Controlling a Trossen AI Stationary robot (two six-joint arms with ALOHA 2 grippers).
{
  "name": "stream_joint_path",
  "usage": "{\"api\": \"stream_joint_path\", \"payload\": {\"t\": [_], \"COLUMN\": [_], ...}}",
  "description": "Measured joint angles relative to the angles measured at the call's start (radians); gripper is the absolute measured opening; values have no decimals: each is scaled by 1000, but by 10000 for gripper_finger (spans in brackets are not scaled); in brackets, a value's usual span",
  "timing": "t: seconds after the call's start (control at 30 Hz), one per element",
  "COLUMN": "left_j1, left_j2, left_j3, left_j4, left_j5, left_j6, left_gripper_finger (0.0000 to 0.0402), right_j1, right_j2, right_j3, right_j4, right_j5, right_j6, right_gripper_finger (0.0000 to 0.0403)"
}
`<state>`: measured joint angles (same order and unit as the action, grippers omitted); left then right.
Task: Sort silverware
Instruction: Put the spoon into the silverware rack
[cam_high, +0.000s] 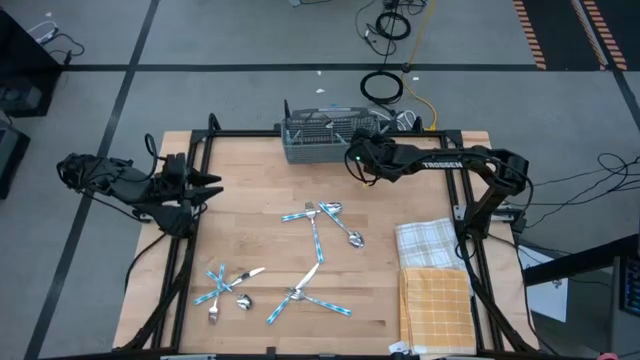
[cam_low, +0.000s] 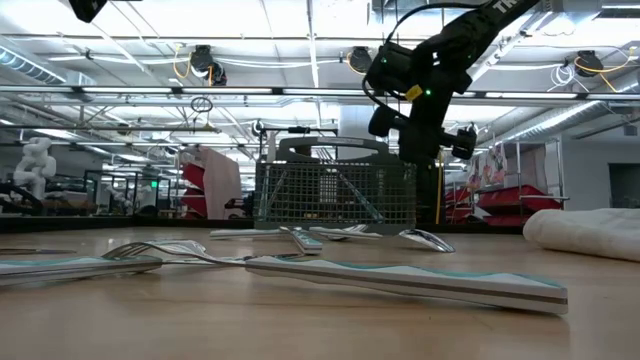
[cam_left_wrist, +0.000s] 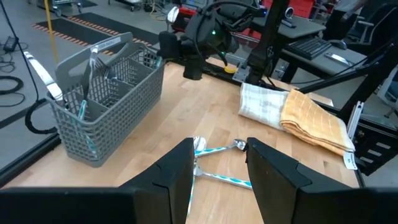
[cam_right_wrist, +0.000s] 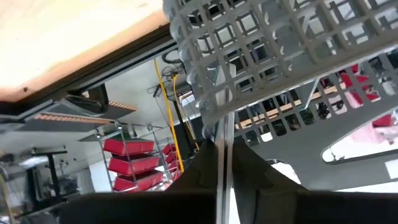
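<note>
Grey wire basket (cam_high: 322, 140) sits at the far edge of my wooden worktop (cam_high: 250, 240). My right hand (cam_high: 352, 160) hangs just beside its right end, pinched shut on a thin silver piece. My left hand (cam_high: 212, 187) waits over the left side, fingers apart and holding nothing. Blue-handled silverware (cam_high: 318, 232) lies spread on the worktop, some near the folded cloths (cam_high: 432, 270).
</note>
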<state>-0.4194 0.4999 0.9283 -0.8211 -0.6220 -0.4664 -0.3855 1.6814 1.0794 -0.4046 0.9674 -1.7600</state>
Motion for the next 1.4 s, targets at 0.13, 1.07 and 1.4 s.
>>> {"api": "stream_joint_path", "payload": {"t": [0.13, 1.07, 1.4], "left_j1": [0, 0, 0], "left_j2": [0, 0, 0], "left_j3": [0, 0, 0], "left_j4": [0, 0, -3], "left_j5": [-2, -42, -50], "left_j6": [0, -1, -27], "left_gripper_finger": [152, 152, 152], "right_j1": [0, 62, 227], "right_j2": [0, -30, -246], "right_j3": [0, 19, 19], "right_j4": [6, -76, -697], "right_j5": [-24, 130, -115], "right_j6": [48, 497, 1741], "right_gripper_finger": [45, 162, 162]}}
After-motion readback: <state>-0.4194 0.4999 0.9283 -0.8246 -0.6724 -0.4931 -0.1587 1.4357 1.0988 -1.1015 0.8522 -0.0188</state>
